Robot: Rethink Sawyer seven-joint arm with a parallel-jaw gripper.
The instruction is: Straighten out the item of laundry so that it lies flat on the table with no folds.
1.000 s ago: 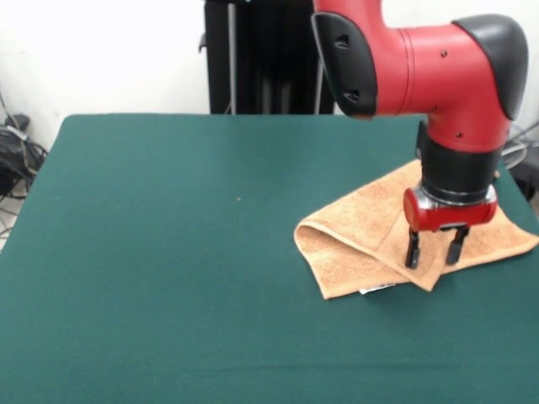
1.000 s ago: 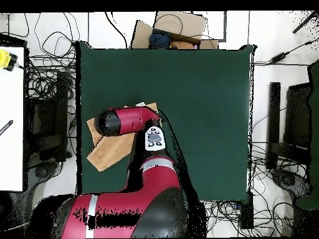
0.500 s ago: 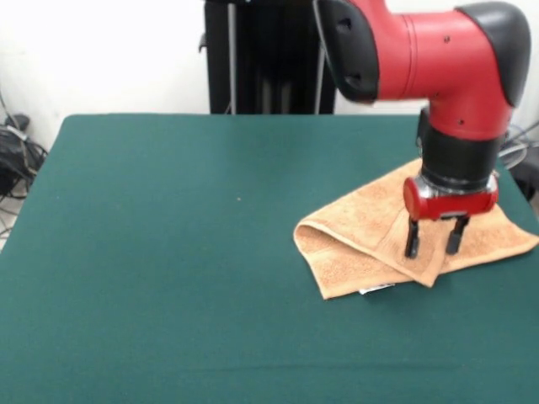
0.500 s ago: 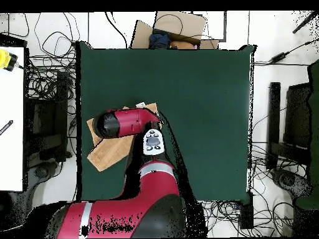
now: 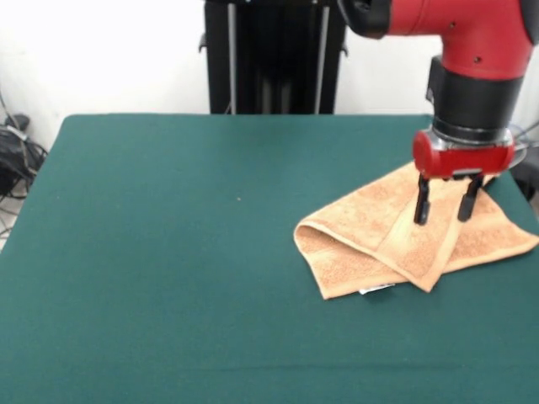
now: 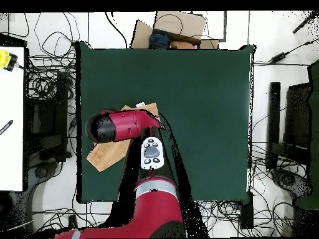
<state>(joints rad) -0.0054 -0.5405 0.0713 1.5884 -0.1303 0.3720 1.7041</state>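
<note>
Hovering parted, empty jaws above folded towel (image 5: 404,236), arm (image 6: 124,126) overhead hiding most.

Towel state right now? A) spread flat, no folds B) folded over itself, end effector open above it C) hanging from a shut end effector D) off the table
B: the towel lies folded on the table, with the end effector open just above it, gripping nothing.

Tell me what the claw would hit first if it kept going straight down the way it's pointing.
Most likely the folded towel: the open claw points down over its upper layer, empty. Its exact height above the cloth is unclear.
</note>
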